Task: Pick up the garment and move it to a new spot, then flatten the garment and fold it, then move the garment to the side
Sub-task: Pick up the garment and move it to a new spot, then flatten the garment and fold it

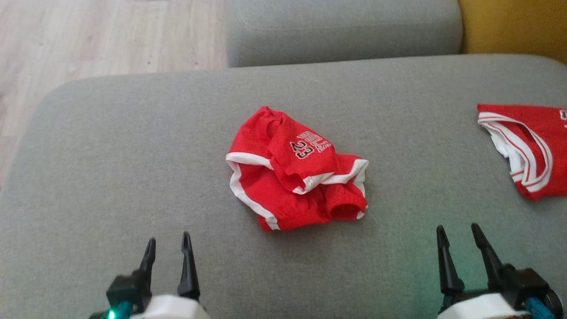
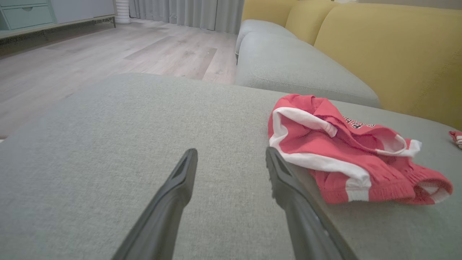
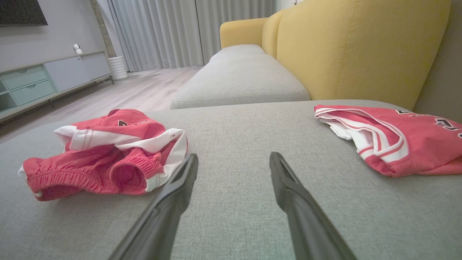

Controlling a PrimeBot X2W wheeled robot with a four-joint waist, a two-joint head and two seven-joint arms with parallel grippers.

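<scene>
Red shorts, white-trimmed and printed with the number 23, crumpled in a heap at the middle of the grey seat cushion. Waistband and leg openings bunched up, one layer folded over another.

Left gripper over the cushion's near edge, left of its middle, fingers spread apart with nothing between them, clear of the shorts. In the left wrist view, bare cushion fabric between the two fingers, shorts just beyond the right one.

Right gripper over the cushion's near edge, right of its middle, fingers likewise parted and empty.

Red striped jersey flat at the cushion's right end, well apart from the shorts. Yellow backrest behind the cushion's right end; second grey cushion past its far edge; wood floor off its left side.
</scene>
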